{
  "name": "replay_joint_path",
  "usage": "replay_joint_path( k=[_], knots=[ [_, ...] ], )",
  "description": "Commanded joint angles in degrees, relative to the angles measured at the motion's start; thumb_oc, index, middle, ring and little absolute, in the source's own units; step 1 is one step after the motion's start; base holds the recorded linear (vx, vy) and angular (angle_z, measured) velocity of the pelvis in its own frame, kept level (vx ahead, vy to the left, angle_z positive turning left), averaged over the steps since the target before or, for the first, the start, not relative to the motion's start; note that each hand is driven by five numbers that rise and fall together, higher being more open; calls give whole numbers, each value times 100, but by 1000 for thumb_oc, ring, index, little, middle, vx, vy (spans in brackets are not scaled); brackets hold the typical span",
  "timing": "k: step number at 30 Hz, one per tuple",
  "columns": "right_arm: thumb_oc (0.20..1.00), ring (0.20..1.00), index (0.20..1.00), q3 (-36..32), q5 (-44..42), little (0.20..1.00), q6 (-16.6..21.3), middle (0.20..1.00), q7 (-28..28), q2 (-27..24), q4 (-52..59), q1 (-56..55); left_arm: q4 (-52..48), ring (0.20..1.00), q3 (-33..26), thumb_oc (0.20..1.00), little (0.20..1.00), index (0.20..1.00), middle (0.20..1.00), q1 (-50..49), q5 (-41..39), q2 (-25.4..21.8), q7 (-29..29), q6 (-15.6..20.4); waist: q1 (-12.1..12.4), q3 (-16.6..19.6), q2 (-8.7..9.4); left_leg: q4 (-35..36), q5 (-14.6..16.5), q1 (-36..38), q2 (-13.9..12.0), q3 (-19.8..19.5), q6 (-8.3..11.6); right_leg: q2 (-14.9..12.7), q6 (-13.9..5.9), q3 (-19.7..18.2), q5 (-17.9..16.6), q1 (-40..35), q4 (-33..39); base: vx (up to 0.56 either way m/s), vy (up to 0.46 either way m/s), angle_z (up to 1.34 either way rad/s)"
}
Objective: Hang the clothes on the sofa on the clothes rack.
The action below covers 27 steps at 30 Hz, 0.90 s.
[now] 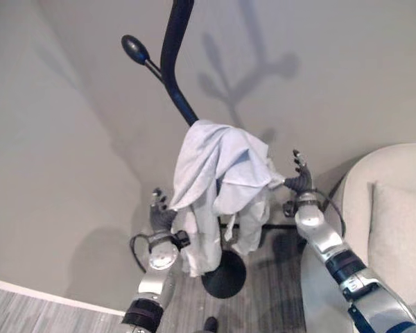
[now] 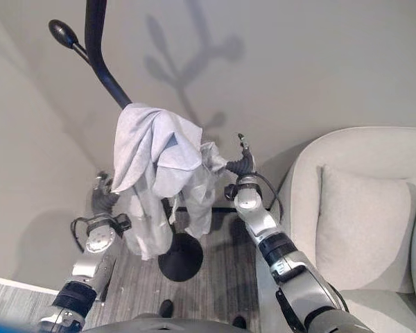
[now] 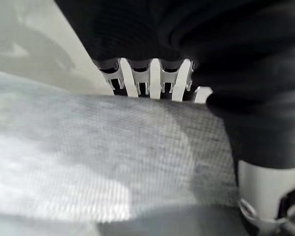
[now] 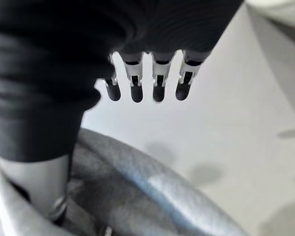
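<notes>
A pale grey-white garment (image 1: 218,170) is draped in folds over the dark clothes rack (image 1: 175,62), hanging down toward the rack's round black base (image 1: 225,276). My left hand (image 1: 159,211) is at the garment's lower left side, fingers fairly straight against the cloth; in the left wrist view the cloth (image 3: 103,147) covers the fingertips. My right hand (image 1: 299,179) is raised at the garment's right edge, its straight fingers (image 4: 158,81) holding nothing. A fold of cloth (image 4: 137,191) lies by its thumb.
A light beige sofa (image 2: 374,152) with a cushion (image 2: 360,222) stands close on the right. The rack stands in a corner between plain walls, with a knobbed peg (image 1: 134,48) sticking out at upper left. The floor is grey wood planks (image 1: 277,298).
</notes>
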<state>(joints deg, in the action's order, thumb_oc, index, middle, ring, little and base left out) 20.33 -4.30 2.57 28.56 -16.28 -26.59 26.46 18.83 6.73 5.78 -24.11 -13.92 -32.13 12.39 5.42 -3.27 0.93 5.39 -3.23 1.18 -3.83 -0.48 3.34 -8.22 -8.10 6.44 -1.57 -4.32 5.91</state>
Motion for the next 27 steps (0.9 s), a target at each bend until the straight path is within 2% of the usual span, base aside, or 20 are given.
replay_joint_path(
  k=[1, 13, 16, 17, 20, 24, 27],
  knots=[
    [1000, 1000, 1000, -299, 485, 1000, 138, 1000, 102, -195, 573, -41, -157, 1000, -385, 1000, 1000, 1000, 1000, 39, -101, -336, -212, 444, 4, 201, 433, -39, 686, 241, 124, 144, -99, -71, 78, -104, 130, -201, -91, -3, 23, -4],
    [1000, 1000, 1000, -1024, 995, 1000, -84, 1000, 23, -601, 1385, -1152, -197, 1000, -1036, 1000, 1000, 1000, 1000, -497, -324, -316, -197, 363, -177, 275, 431, -39, 750, 280, 131, 283, -127, -85, 24, -152, 78, -153, -91, -4, 24, -8],
    [1000, 1000, 1000, -1339, 959, 1000, -53, 1000, 109, -592, 1569, -1523, 72, 1000, -1172, 1000, 1000, 1000, 1000, -515, -391, -314, -184, 374, -256, 289, 422, -39, 760, 283, 125, 315, -124, -85, 13, -178, 69, -132, -91, 1, 17, -10],
    [1000, 1000, 1000, -1807, 839, 1000, 24, 1000, 265, -545, 1754, -1945, 338, 1000, -1354, 1000, 1000, 1000, 1000, -685, -685, -282, 41, 398, -325, 285, 408, -39, 766, 278, 124, 340, -130, -90, 2, -210, 59, -110, -91, 3, 13, -13],
    [1000, 1000, 1000, -2000, 738, 1000, 38, 1000, 341, -498, 1813, -2109, 491, 1000, -1402, 1000, 1000, 1000, 1000, -763, -806, -281, 157, 402, -344, 295, 403, -39, 773, 278, 126, 349, -134, -91, 0, -223, 55, -96, -91, 4, 12, -8],
    [1000, 1000, 1000, -2785, 493, 1000, 133, 1000, 642, -369, 1795, -2634, 1417, 1000, -1767, 1000, 1000, 1000, 1000, -812, -1206, -275, 458, 379, -457, 285, 371, -39, 803, 300, 128, 403, -138, -87, -22, -276, 57, -64, -91, 4, 5, -5],
    [1000, 1000, 1000, -3076, 224, 1000, 196, 1000, 710, -302, 1644, -2795, 1865, 1000, -1971, 1000, 1000, 1000, 1000, -789, -1530, -231, 567, 374, -504, 289, 370, -39, 818, 306, 126, 437, -137, -84, -26, -312, 55, -47, -91, 8, 2, -10]
  ],
)
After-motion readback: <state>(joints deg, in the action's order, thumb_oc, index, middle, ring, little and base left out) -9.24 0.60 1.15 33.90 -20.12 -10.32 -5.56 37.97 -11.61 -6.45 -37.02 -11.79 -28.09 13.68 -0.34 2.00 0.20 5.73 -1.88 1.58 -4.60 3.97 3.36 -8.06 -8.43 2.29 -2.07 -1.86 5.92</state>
